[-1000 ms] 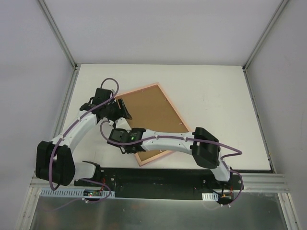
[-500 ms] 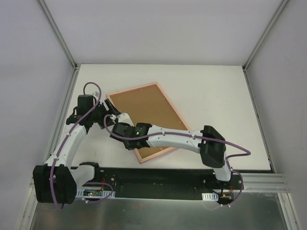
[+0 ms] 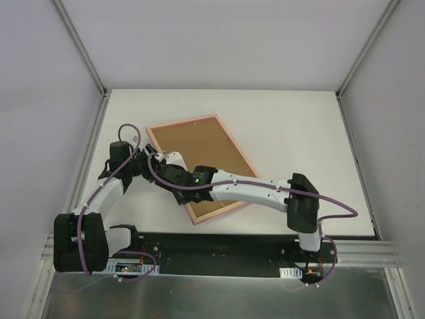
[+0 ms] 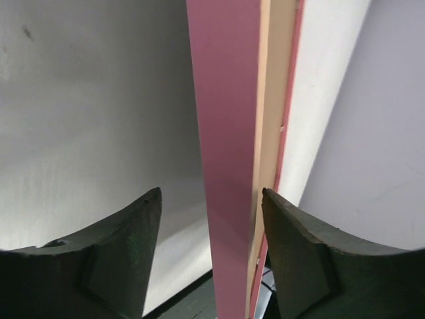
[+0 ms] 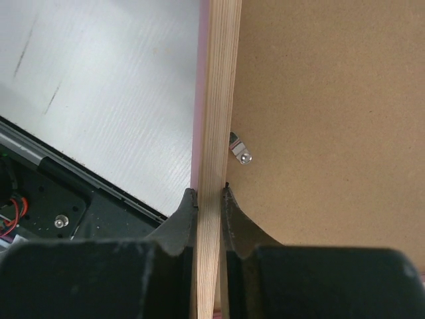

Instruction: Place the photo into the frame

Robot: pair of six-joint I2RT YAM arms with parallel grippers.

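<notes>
The frame [image 3: 211, 159] is held up off the white table at its left side, with its brown backing board facing up inside the pink border. My right gripper [image 3: 174, 178] is shut on the frame's left rail; in the right wrist view both fingers pinch the pale wooden rail [image 5: 214, 119]. My left gripper [image 3: 153, 159] is at the same rail, further back. The pink rail [image 4: 226, 133] runs between its open jaws, close to the right finger [image 4: 299, 252] and apart from the left one. The photo is out of view.
A small metal clip [image 5: 242, 153] sits on the backing board [image 5: 325, 100] beside the rail. The black base plate [image 3: 219, 246] runs along the table's near edge. Grey walls close in the table on the left, right and back.
My left gripper has turned beside the frame's left rail. The right gripper has risen, still holding that rail, and the frame has shifted slightly.
</notes>
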